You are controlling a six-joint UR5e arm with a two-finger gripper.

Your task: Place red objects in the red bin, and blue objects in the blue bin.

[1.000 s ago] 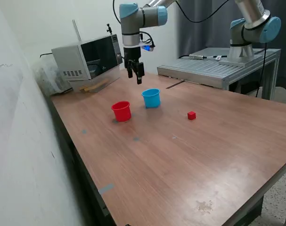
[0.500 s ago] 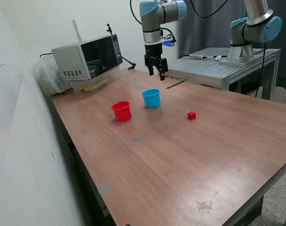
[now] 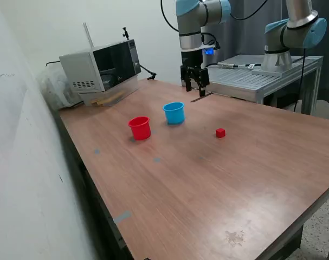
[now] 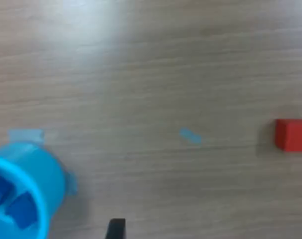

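The light blue cup, the blue bin point(image 3: 174, 112), stands on the wooden table, with the red bin point(image 3: 140, 128), a red cup, to its left in the exterior view. The wrist view shows two dark blue cubes point(image 4: 20, 211) inside the blue bin point(image 4: 26, 184). One red cube point(image 3: 220, 132) lies alone on the table, to the exterior view's right of the blue bin; the wrist view shows it too point(image 4: 292, 135). My gripper point(image 3: 195, 88) hangs open and empty above the table behind the blue bin. Its fingertips point(image 4: 116, 228) stand wide apart.
A microwave point(image 3: 102, 67) sits at the table's back corner on the exterior view's left. A second arm point(image 3: 291, 32) stands on a metal platform point(image 3: 251, 78) behind the table. Small blue tape marks point(image 4: 190, 135) dot the wood.
My gripper has travelled toward the exterior view's right, from near the microwave above the red bin to a spot behind the blue bin. The cups and red cube have not moved.
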